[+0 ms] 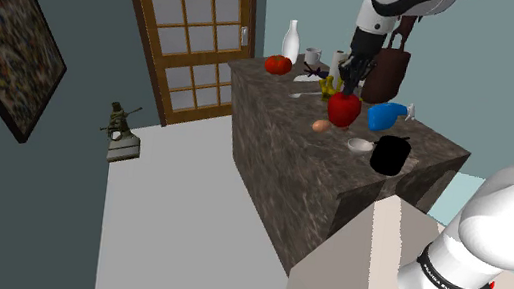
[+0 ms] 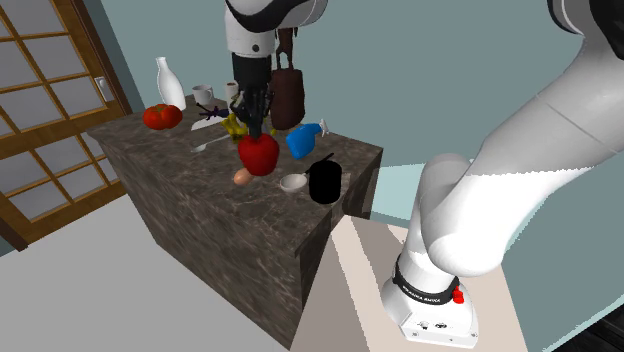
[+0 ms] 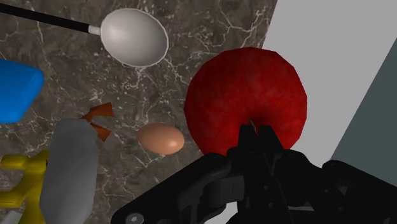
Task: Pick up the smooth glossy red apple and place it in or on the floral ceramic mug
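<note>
The red apple (image 1: 343,108) (image 2: 259,155) (image 3: 245,95) hangs just above the dark marble counter (image 1: 288,162) (image 2: 200,215), near its middle. My black gripper (image 1: 351,88) (image 2: 257,127) (image 3: 257,132) comes down from above and is shut on the apple's top, the fingertips meeting at the stem dip. Two small pale mugs (image 1: 313,57) (image 2: 203,95) stand at the counter's back. A black mug (image 1: 390,155) (image 2: 323,182) stands near the front corner. No floral pattern can be made out on any of them.
On the counter lie a brown egg (image 3: 160,138) (image 1: 321,126), a white spoon (image 3: 135,37), a blue object (image 1: 386,115) (image 3: 16,89), a yellow object (image 2: 234,124), a tomato (image 1: 278,65), a white bottle (image 1: 291,40) and a brown bag (image 1: 388,74). A paned door (image 1: 193,30) stands behind.
</note>
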